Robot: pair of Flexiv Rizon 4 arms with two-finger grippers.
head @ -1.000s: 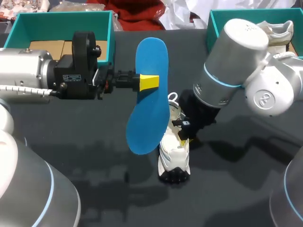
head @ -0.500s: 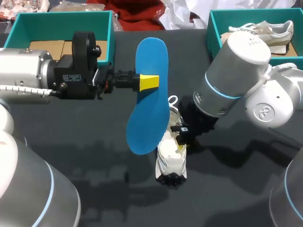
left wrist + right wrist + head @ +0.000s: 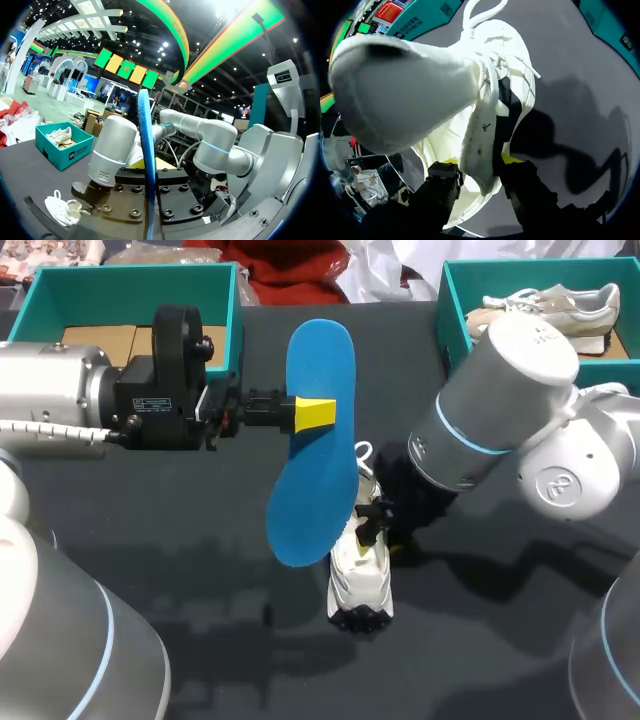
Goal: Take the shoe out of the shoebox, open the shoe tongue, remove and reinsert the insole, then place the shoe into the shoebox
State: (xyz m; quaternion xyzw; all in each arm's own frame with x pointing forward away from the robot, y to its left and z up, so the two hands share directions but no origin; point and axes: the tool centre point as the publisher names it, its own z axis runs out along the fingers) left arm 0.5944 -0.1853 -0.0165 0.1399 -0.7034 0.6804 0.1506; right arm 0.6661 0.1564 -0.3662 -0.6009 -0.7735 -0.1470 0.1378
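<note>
Black worktop [image 3: 200,570]; left fingers [image 3: 315,412] clamped on blue insole [image 3: 310,490]; right fingers [image 3: 520,185] opening at white shoe [image 3: 362,575] wall.

Right gripper [image 3: 380,532] opens, letting go of the white lace-up fabric sneaker [image 3: 360,578] on the table. Its silver cylindrical elbow [image 3: 510,390] swings toward five o'clock, uncovering more of the beige sneaker [image 3: 560,305] in the teal cardboard shoebox [image 3: 455,302].

Seen from above, the blue insole [image 3: 312,450] covers the far end of the white shoe [image 3: 362,585]. Just beside the insole, the right gripper [image 3: 385,532] is largely lost in shadow against the shoe.
</note>
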